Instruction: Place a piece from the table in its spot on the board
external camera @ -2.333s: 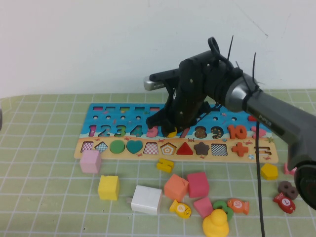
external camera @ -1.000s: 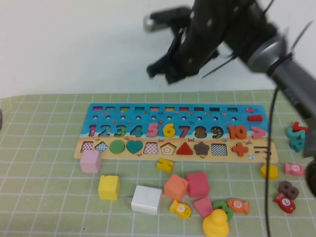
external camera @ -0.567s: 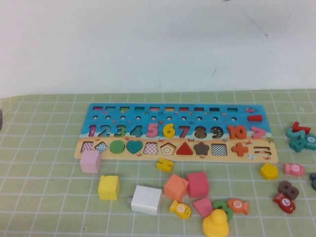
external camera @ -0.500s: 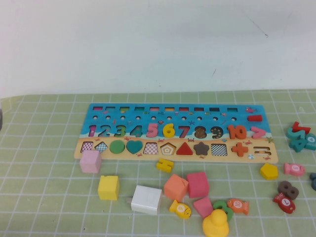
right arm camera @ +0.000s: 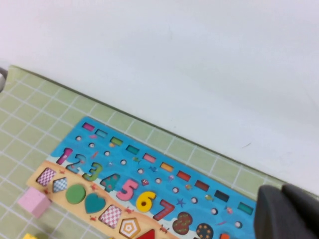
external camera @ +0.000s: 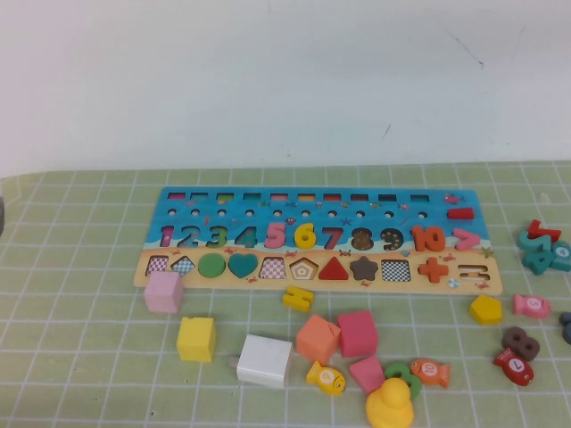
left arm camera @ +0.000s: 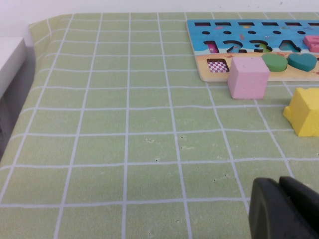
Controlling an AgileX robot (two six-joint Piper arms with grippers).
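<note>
The number and shape board [external camera: 419, 203] lies flat at the middle back of the table, with a yellow 6 [external camera: 305, 235] seated in its number row. Loose pieces lie in front of it: a pink cube [external camera: 164, 292], a yellow cube [external camera: 195, 339], a white block [external camera: 264, 360] and a small yellow piece [external camera: 298, 297]. Neither arm shows in the high view. My left gripper [left arm camera: 279, 183] is shut and empty, over bare mat, well short of the pink cube [left arm camera: 248, 77]. My right gripper [right arm camera: 283, 191] is shut and empty, high up, on the near side of the board.
Orange [external camera: 318, 338] and red [external camera: 357, 333] cubes, a yellow duck [external camera: 390, 406] and small fish pieces lie at the front middle. A yellow pentagon [external camera: 486, 308] and several number pieces [external camera: 540, 248] lie at the right. A white wall stands behind the table.
My right arm has lifted away from the board and left the high view. The yellow 6 stays in its slot. The loose pieces have not moved.
</note>
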